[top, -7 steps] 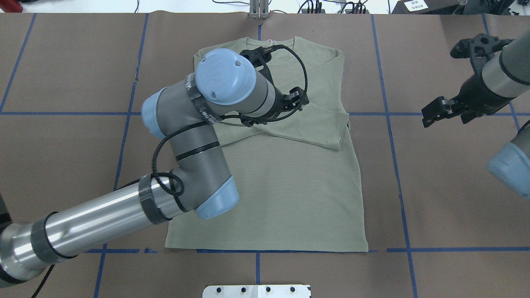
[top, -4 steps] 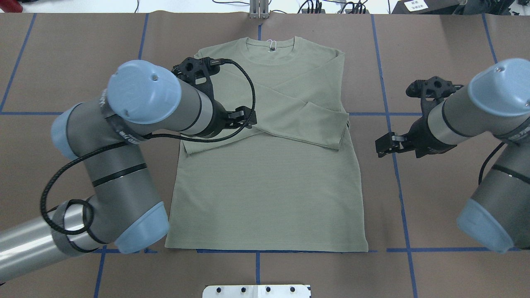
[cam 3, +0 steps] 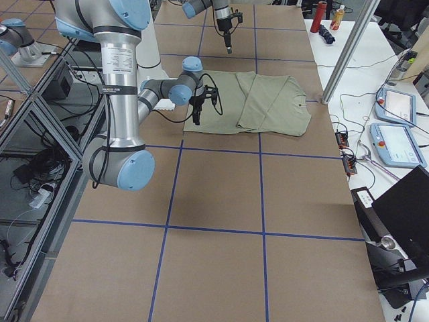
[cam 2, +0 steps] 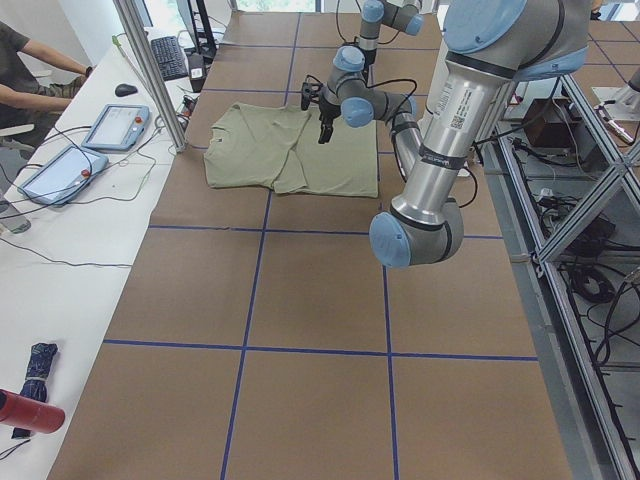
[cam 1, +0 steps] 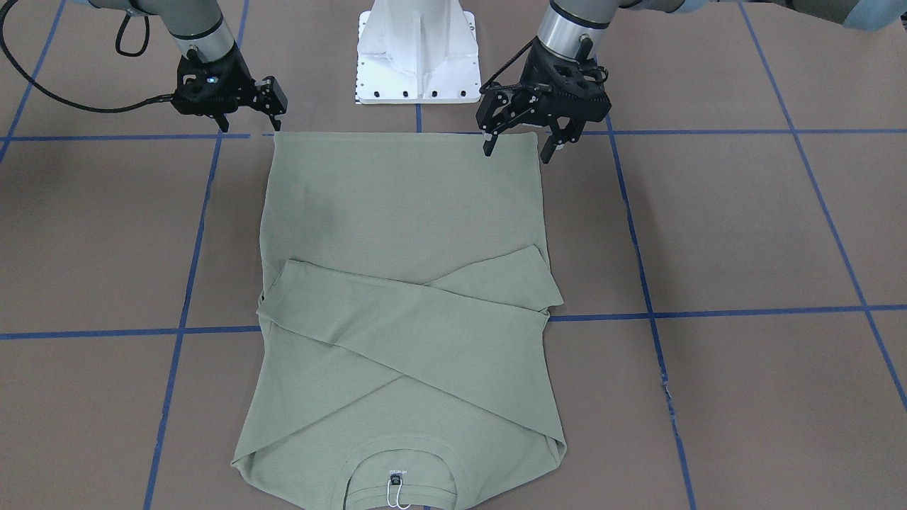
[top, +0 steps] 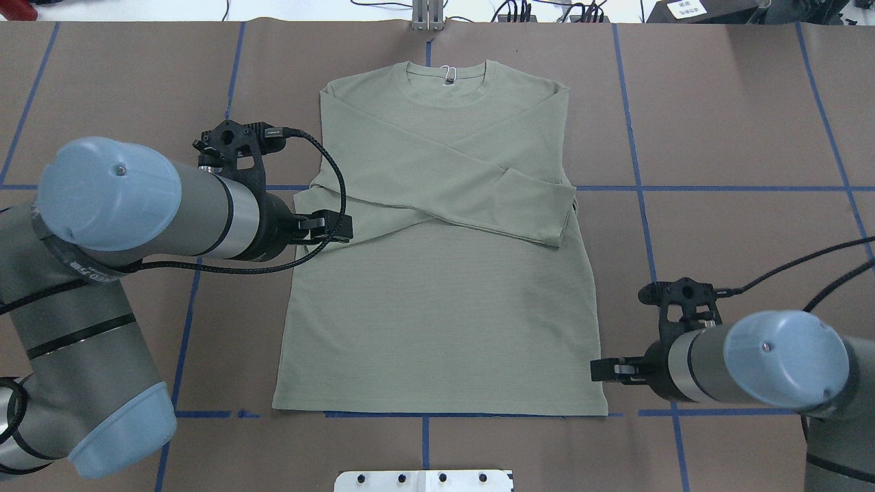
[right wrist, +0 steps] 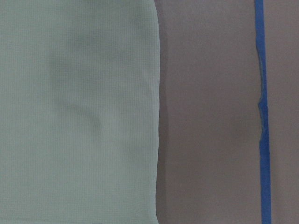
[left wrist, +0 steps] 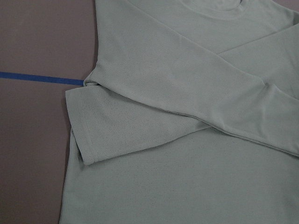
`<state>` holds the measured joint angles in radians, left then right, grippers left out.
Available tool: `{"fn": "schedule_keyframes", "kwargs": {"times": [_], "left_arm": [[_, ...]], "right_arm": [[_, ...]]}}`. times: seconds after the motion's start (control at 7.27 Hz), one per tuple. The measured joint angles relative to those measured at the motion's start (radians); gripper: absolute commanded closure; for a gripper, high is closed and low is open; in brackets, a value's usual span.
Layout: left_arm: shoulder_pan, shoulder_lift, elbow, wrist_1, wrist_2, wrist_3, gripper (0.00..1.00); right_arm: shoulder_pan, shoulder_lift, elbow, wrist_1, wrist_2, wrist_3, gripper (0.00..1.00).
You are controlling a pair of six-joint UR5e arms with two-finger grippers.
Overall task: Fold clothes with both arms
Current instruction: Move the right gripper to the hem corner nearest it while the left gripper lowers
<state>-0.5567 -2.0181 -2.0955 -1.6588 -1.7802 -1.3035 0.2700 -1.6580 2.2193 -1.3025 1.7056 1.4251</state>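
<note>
- Brown paper covers the bench (top: 738, 137), marked into a grid by blue tape lines (top: 632, 137).
- At the centre of the overhead view a sage-green long-sleeved shirt (top: 444, 314) lies flat. Its ribbed collar (top: 448, 74) is toward the top edge and its hem runs along the tape line near the bottom.
- Both sleeves are folded over the chest and cross. The top sleeve (top: 444, 164) runs down to a cuff at the shirt's right edge, and the under sleeve (left wrist: 107, 126) ends at the left edge.
- A small dark neck label (cam 1: 397, 478) with a white loop sits inside the collar.
- At the shirt's left edge the left gripper (top: 338, 229) hovers by the under sleeve's cuff, jaws spread and empty.
- At lower right the right gripper (top: 601, 369) is just beside the hem corner, jaws apart, grasping nothing.
- In the front-facing view a white pedestal (cam 1: 414, 49) stands at top centre.
</note>
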Motion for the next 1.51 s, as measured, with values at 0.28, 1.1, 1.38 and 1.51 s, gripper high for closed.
{"fn": "schedule_keyframes", "kwargs": {"times": [0.28, 1.1, 1.38, 1.51], "left_arm": [[0.008, 0.003, -0.007, -0.001, 0.004, -0.006, 0.0], [0.011, 0.004, -0.008, -0.001, 0.005, -0.017, 0.0], [0.016, 0.005, -0.006, -0.001, 0.005, -0.017, 0.0], [0.016, 0.005, -0.006, -0.001, 0.005, -0.017, 0.0]], "right_arm": [[-0.09, -0.032, -0.017, 0.074, -0.053, 0.055, 0.02], [-0.1, 0.101, -0.172, 0.032, -0.055, 0.05, 0.1], [-0.097, 0.101, -0.167, 0.017, -0.055, 0.049, 0.49], [-0.097, 0.101, -0.163, 0.012, -0.055, 0.049, 0.64]]}}
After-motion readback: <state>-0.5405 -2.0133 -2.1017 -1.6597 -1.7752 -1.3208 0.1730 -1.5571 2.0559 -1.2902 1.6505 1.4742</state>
